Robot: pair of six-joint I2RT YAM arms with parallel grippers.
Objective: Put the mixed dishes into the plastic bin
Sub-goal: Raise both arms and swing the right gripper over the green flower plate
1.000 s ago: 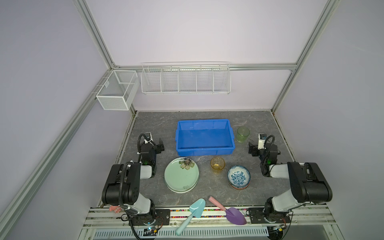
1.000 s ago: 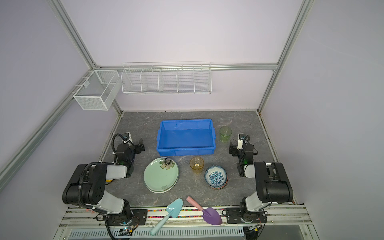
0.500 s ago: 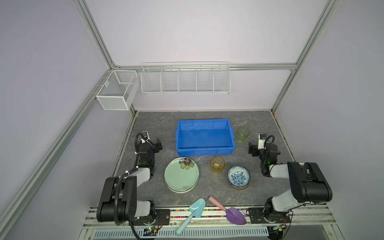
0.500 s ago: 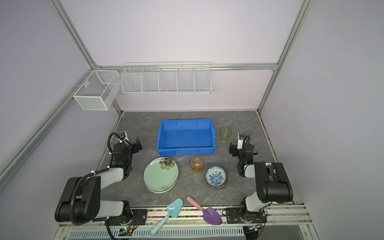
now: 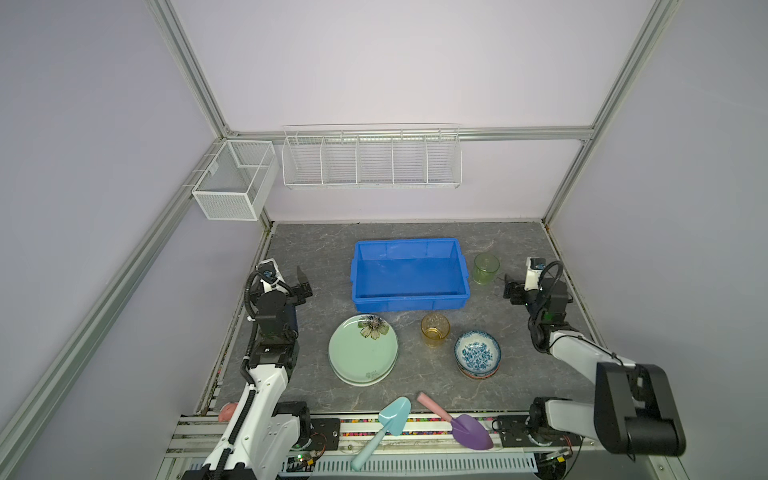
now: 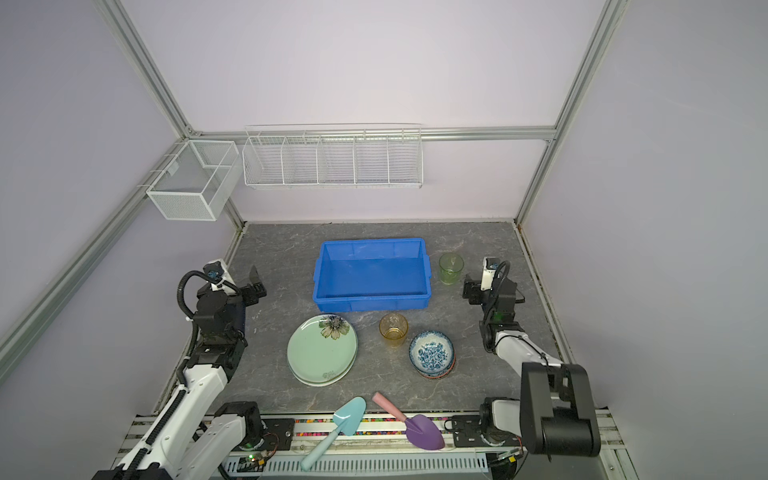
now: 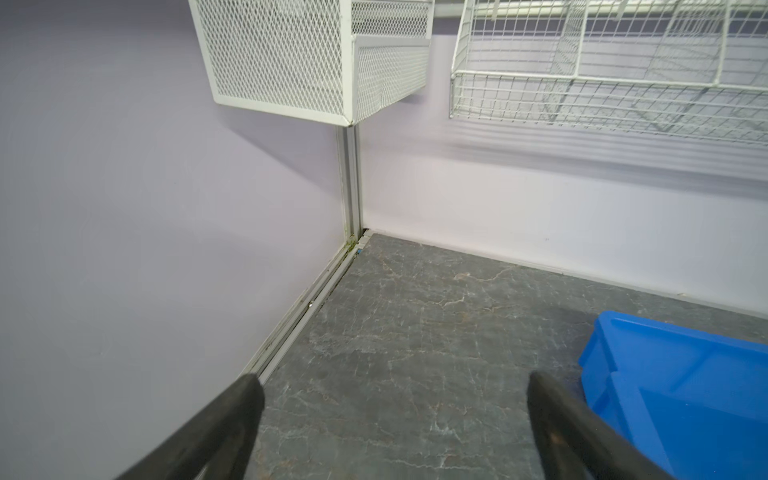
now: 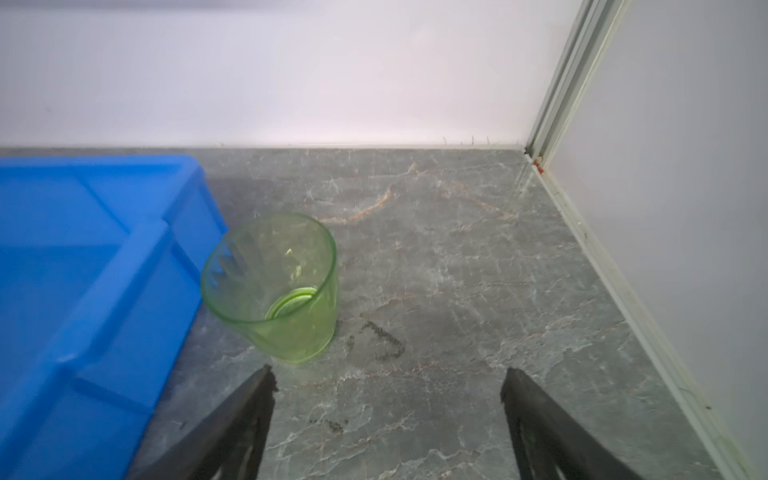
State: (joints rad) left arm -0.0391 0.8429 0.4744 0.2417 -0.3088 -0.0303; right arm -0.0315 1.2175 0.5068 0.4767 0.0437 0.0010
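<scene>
The grey table (image 5: 316,266) I work on carries a blue bin (image 5: 409,303) at far centre, with a green tumbler (image 5: 486,269) just right of it. Nearer me, left to right, are stacked plates (image 5: 363,349), an amber tumbler (image 5: 434,330) and stacked bowls (image 5: 477,353). A purple shovel (image 5: 469,432) overlaps the near edge.

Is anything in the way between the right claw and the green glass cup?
Nothing visible. Only bare grey tabletop lies between the open right gripper and the green glass tumbler, which stands upright beside the blue plastic bin.

plates (image 5: 360,355) before bin (image 5: 409,302), tumbler (image 5: 486,269) right of it
</scene>
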